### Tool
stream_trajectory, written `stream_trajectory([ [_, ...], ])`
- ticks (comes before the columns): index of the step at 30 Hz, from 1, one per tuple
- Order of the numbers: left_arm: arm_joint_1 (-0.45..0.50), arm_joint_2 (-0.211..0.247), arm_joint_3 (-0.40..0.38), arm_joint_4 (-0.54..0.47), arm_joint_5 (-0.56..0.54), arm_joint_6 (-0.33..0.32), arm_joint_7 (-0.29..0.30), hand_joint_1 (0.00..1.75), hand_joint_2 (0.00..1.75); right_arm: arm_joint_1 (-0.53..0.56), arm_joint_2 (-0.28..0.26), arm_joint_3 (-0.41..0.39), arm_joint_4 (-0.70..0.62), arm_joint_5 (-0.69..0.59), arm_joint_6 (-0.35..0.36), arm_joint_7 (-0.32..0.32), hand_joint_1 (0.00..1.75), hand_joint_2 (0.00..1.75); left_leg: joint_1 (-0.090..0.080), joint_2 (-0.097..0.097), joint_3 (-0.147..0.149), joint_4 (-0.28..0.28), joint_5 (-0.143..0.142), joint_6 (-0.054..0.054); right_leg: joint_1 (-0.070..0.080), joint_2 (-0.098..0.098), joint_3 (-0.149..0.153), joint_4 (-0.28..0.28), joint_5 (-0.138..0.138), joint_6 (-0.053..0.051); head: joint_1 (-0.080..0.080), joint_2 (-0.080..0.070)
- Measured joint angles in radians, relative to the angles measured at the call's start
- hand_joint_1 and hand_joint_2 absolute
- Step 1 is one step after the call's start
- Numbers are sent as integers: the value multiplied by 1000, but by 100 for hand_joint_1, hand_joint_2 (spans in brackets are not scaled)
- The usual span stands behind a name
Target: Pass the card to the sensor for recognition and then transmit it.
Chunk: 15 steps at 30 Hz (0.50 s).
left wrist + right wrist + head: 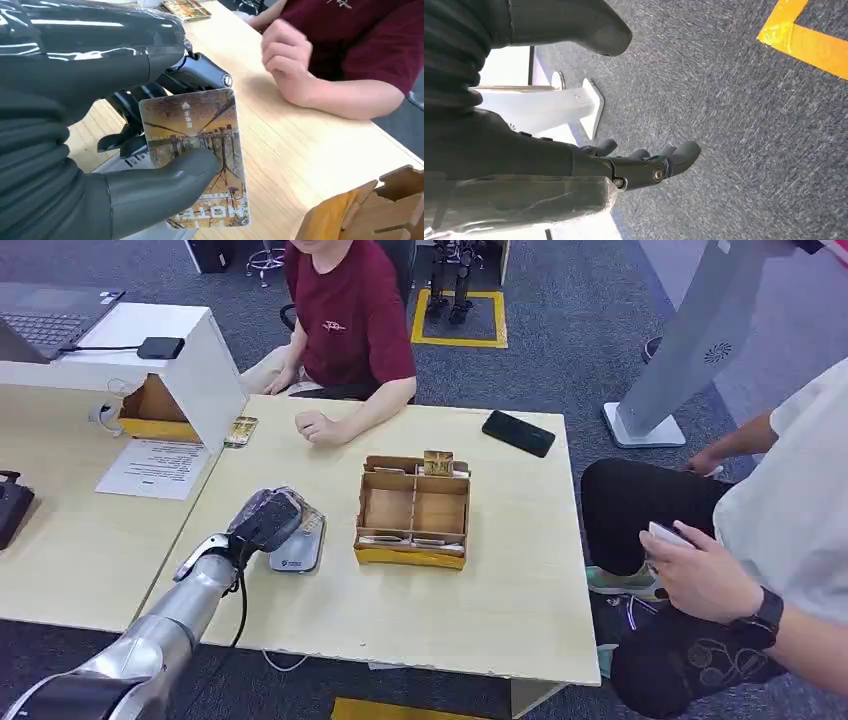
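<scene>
The left hand (pixel 268 520) pinches the card (pixel 197 155) between thumb and fingers, directly above the grey sensor (pixel 296 552) on the counter (pixel 500 590). The card appears thin, stiff, light and glossy, so it probably slips easily; holding it by one end leaves its face free for reading. The right hand (pixel 644 162) hangs over carpet, fingers loosely apart, holding nothing. Beside the sensor stands a wooden tray (pixel 413 512); two people sit nearby.
</scene>
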State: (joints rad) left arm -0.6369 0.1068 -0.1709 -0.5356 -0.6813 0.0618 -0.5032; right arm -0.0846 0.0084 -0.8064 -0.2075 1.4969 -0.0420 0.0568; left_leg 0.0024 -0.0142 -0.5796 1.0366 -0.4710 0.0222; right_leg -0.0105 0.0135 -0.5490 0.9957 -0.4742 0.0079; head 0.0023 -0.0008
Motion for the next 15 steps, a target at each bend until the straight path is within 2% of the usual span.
stream_trajectory([
  [15, -7, 7, 0, 30, 8, 18, 6, 175, 175, 0, 0, -5, 0, 6, 0, 0, 0, 175, 0, 0, 0, 0, 0, 0, 0, 0, 0, 0, 0, 0, 0, 0],
])
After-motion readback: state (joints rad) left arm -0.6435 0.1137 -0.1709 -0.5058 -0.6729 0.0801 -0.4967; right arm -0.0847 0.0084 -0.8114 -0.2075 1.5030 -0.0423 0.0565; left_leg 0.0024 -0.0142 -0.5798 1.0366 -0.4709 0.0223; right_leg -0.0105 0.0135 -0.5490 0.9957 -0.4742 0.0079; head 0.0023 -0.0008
